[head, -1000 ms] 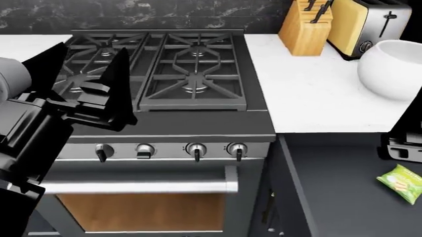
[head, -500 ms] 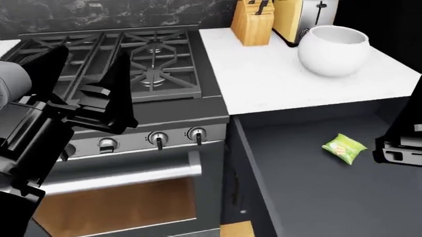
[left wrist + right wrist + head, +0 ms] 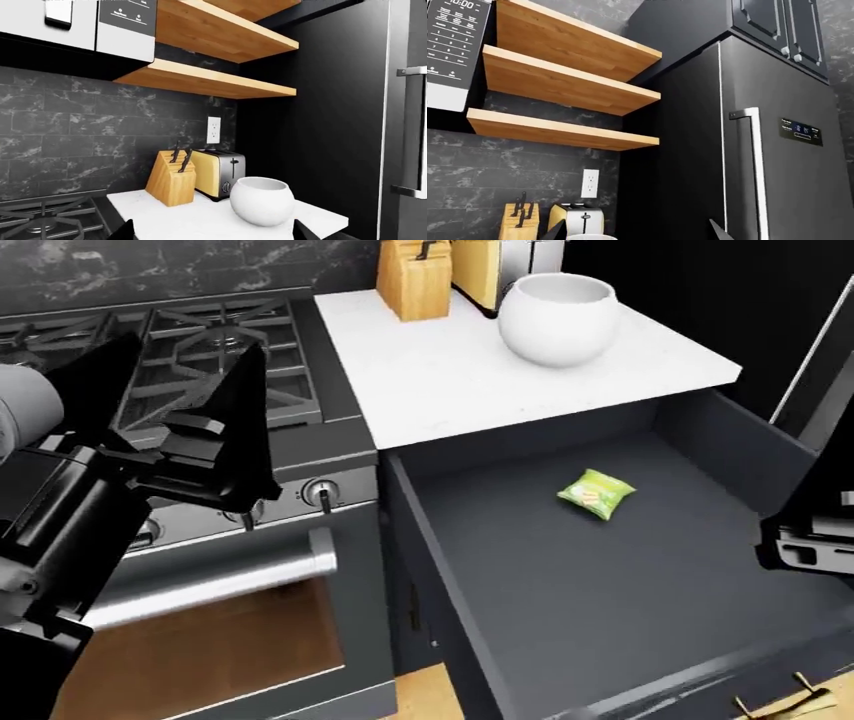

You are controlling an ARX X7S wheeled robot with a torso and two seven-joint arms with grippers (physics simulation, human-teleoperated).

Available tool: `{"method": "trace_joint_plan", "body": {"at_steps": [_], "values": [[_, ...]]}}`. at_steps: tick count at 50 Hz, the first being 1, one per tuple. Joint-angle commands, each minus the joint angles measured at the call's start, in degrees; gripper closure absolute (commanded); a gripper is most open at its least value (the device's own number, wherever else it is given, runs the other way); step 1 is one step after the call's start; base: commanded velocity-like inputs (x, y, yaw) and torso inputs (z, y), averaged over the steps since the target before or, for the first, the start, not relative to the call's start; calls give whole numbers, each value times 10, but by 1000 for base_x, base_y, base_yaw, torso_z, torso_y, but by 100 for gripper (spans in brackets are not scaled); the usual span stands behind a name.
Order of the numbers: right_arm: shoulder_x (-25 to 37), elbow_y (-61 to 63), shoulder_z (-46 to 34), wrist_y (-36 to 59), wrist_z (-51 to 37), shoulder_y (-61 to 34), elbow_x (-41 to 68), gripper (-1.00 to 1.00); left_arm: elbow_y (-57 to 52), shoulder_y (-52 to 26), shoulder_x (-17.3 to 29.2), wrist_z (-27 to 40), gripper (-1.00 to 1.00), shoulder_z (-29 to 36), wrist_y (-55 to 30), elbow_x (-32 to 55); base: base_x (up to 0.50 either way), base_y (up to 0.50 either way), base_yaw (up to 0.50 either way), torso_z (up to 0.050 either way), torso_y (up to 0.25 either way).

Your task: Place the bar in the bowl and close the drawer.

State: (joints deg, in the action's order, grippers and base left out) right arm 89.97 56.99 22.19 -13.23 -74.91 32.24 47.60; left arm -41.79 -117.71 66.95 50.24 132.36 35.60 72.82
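While the drawer point(image 3: 601, 580) is standing pulled fully out below the white table point(image 3: 494, 370), the bar point(image 3: 595, 494) is lying flat on the drawer's dark floor, nearer the back wall than the front and touching no wall. At the drawer's front, part of a brass handle point(image 3: 781, 696) is showing at the frame's lower right edge.

On the table, the bowl point(image 3: 558, 318) is sitting upright near the back, just in front of the toaster point(image 3: 505, 262); a wooden knife block point(image 3: 411, 280) is standing beside the toaster. In the left wrist view the bowl point(image 3: 261, 201) is appearing in front of the toaster point(image 3: 217, 173), with the knife block point(image 3: 172, 177) alongside.

Left gripper point(image 3: 167, 400) is hovering over the stove point(image 3: 174, 360), fingers spread wide and holding nothing.

Right gripper point(image 3: 810, 525) is showing only partly at the right edge of the head view, above the drawer's right side and well apart from the bar; I cannot tell how its fingers are standing. In the right wrist view, wooden shelves point(image 3: 554, 95) and a dark refrigerator point(image 3: 774, 140) are filling the frame.
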Motion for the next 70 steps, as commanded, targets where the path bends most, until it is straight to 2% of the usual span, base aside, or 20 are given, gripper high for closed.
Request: {"method": "trace_joint_plan", "body": {"at_steps": [1, 28, 38, 50, 70], "values": [[0, -4, -14, -7, 0, -6, -4, -100, 2, 13, 0, 0, -100, -4, 2, -5, -170, 58, -500, 0, 0], [0, -14, -47, -19, 2, -21, -12, -100, 9, 38, 0, -1, -100, -15, 8, -9, -165, 73, -500, 0, 0], [0, -4, -49, -7, -1, -36, -5, -100, -4, 18, 4, -6, -100, -29, -1, 12, -156, 91, -500, 0, 0], [0, -11, -79, -37, -8, -28, -23, -100, -27, 39, 26, 11, -100, -24, 0, -21, -149, 102, -500, 0, 0], [0, -20, -107, -55, -7, -37, -31, -100, -22, 58, 19, 13, -100, -31, 5, -25, -140, 117, -500, 0, 0]]}}
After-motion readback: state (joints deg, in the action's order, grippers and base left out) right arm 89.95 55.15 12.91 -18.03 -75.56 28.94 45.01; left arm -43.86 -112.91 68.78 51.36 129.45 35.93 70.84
